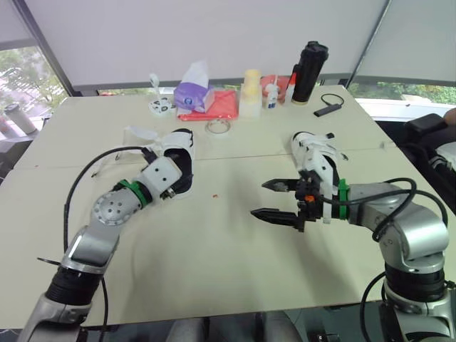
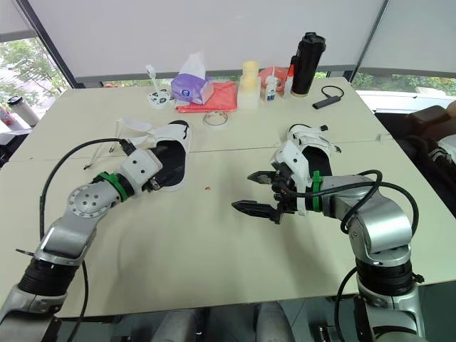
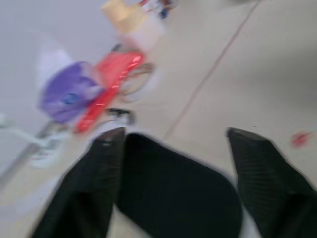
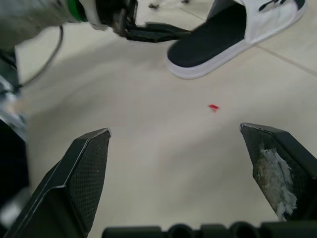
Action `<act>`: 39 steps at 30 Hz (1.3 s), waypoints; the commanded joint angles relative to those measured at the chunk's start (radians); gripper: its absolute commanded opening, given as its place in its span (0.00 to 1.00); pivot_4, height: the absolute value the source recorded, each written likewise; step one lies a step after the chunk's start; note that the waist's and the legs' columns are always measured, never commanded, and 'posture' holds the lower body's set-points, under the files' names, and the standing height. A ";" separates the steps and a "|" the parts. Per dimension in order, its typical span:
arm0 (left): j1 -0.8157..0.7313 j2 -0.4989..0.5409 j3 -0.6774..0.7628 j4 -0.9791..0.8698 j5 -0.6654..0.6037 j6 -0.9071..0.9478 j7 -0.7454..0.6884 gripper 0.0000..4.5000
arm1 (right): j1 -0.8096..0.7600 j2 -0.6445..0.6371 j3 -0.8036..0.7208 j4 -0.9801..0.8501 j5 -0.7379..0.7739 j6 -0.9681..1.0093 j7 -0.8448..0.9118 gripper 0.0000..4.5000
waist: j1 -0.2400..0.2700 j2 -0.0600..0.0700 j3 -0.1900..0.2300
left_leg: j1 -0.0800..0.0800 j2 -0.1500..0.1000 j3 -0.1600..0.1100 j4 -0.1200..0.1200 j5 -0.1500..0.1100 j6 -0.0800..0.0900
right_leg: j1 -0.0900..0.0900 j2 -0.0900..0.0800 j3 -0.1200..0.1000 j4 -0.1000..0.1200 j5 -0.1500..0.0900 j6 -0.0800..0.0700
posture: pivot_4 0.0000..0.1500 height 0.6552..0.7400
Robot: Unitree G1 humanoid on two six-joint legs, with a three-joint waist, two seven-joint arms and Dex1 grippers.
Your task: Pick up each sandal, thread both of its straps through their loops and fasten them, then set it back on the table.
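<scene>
The left sandal [image 1: 177, 158] lies flat on the table [image 1: 214, 271], left of the middle. Its long axis runs almost straight away from the robot. The white strapped front points to the far edge and the bare black heel end lies nearest the robot. A loose white strap [image 1: 135, 132] spreads out on the table on the sandal's left side.

The right sandal [image 1: 312, 151] lies right of the middle, also lengthwise away from the robot, with its far end angled slightly to the left. Its near end is hidden behind the right arm's wrist. The two sandals are well apart, with bare table between them.

The left gripper [image 3: 176, 136] reaches to the heel end of the left sandal with its fingers spread wide. The black footbed shows between them, and they grip nothing. Whether a fingertip touches the sole cannot be told.

The right gripper [image 1: 275, 199] hangs over bare table just beside the right sandal, toward the middle. Its fingers are wide apart, point to the robot's left, and are empty. A small red speck [image 1: 215, 194] lies on the table between the two grippers.

Along the far edge stand a purple tissue pack [image 1: 191, 91], a red packet [image 1: 222, 105], a tape roll [image 1: 219, 127], a cream bottle [image 1: 251, 92] and a black flask [image 1: 308, 71].
</scene>
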 commanded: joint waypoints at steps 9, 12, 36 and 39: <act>-0.137 0.039 -0.049 0.220 0.368 -0.155 0.232 0.99 | -0.056 0.017 0.031 0.019 0.157 0.033 -0.157 1.00 | -0.002 0.000 0.000 | -0.001 0.000 0.000 -0.001 0.000 0.000 | -0.002 0.000 0.000 0.001 0.002 0.004 | 1.00 1.00; -0.171 0.023 -0.096 0.305 0.426 -0.163 0.249 0.99 | -0.053 0.018 0.040 0.026 0.173 0.016 -0.191 1.00 | -0.002 0.000 0.000 | -0.001 0.000 0.000 0.000 0.000 0.000 | -0.002 0.000 0.000 0.002 0.002 0.004 | 1.00 1.00; -0.550 -0.150 -0.261 0.945 0.567 -0.156 0.404 0.99 | -0.025 -0.036 0.070 0.024 0.258 -0.049 -0.319 1.00 | -0.005 -0.001 0.000 | -0.002 0.000 0.000 0.000 0.000 0.000 | -0.003 0.000 -0.001 0.004 0.002 0.006 | 1.00 1.00; -0.607 -0.174 -0.279 1.050 0.570 -0.171 0.445 0.99 | -0.019 -0.036 0.068 0.019 0.269 -0.052 -0.336 1.00 | -0.003 -0.001 0.000 | -0.002 0.000 0.000 0.000 0.000 0.000 | -0.003 0.000 -0.001 0.005 0.002 0.006 | 1.00 1.00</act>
